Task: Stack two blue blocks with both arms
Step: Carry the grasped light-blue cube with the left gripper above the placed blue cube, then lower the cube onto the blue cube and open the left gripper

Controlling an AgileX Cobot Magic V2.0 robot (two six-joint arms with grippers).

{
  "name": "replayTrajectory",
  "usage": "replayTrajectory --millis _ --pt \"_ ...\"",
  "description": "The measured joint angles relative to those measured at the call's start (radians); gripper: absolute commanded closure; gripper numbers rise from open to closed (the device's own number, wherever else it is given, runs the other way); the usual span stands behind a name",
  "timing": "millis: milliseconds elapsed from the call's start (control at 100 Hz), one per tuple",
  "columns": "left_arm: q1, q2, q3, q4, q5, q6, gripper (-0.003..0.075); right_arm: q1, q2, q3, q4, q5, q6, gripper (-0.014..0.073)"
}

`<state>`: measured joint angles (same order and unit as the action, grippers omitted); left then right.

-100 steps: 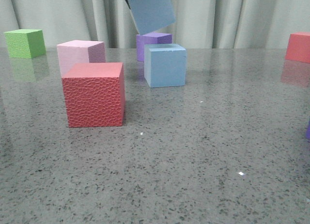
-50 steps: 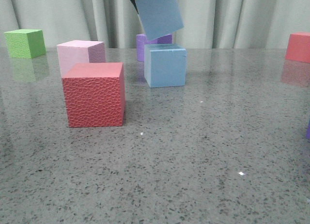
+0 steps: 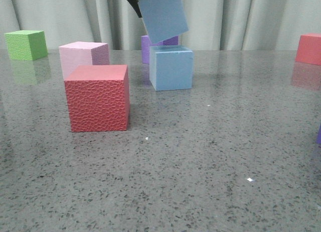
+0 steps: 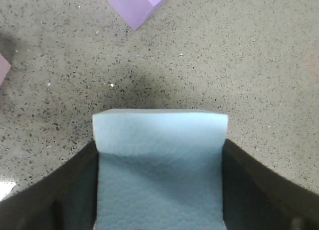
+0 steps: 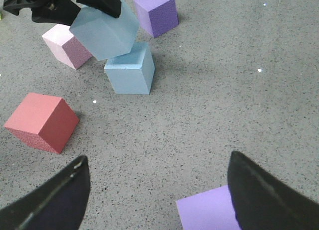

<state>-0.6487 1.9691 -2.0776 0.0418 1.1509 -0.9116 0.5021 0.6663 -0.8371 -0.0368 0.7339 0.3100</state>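
Observation:
My left gripper (image 4: 159, 158) is opening around the duller blue block (image 3: 163, 15), which it holds tilted in the air. One black finger (image 3: 131, 0) shows at the block's left. The block hangs just above the pale sky blue block (image 3: 171, 68), which stands on the table. They look apart, with a small gap. The right wrist view shows the held block (image 5: 104, 31) over the pale one (image 5: 129, 70). My right gripper (image 5: 158, 160) is open and empty, high over the table, away from both blocks.
A purple cube (image 3: 146, 47) stands just behind the pale block. A pink cube (image 3: 83, 56) and a red cube (image 3: 98, 97) are to the left, a green cube (image 3: 26, 44) far left, a red cube (image 3: 309, 48) far right. Another purple cube (image 5: 209, 215) lies by my right gripper's finger.
The held blue block has moved a little to the right and down, to over the pale block. The other cubes have not moved.

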Motion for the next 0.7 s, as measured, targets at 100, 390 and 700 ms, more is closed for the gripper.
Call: replayTrajectory --millis 100,390,700 --pt "0.000 0.000 0.000 0.000 0.001 0.002 0.0285 0.000 0.000 0.000 0.000 0.000 0.000 0.0024" --pt "0.000 0.000 0.000 0.000 0.006 0.002 0.0221 0.000 0.000 0.000 0.000 0.000 0.000 0.0024" --pt "0.000 0.000 -0.002 0.000 0.013 0.002 0.0206 0.000 0.000 0.000 0.000 0.000 0.000 0.0024"
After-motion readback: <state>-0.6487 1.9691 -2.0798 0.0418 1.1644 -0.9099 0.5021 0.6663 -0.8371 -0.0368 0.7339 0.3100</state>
